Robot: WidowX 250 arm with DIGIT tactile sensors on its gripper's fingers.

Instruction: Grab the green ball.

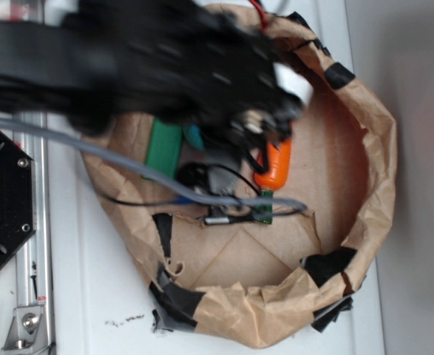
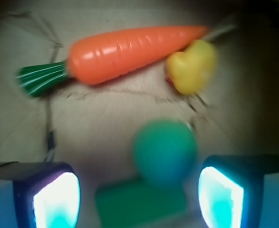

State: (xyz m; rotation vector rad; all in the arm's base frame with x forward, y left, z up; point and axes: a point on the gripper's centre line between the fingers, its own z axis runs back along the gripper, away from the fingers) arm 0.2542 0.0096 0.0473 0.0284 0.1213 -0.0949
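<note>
In the wrist view the green ball [image 2: 164, 151] lies blurred on the brown paper, between my two pads and nearer the right one, touching neither. My gripper [image 2: 138, 197] is open with nothing in it. A flat green block [image 2: 140, 203] lies just below the ball. An orange carrot [image 2: 129, 51] with a dark green stem and a yellow toy [image 2: 191, 67] lie beyond. In the exterior view my gripper [image 1: 239, 140] hangs over the paper bowl; only a teal sliver of the ball [image 1: 194, 136] shows beside the green block [image 1: 163, 148].
A crumpled brown paper wall [image 1: 372, 192] patched with black tape rings the bowl. The carrot [image 1: 274, 164] lies ahead of the gripper, beyond the ball. A grey cable [image 1: 128, 159] and black wires cross the bowl. A black base plate [image 1: 2, 200] sits at left.
</note>
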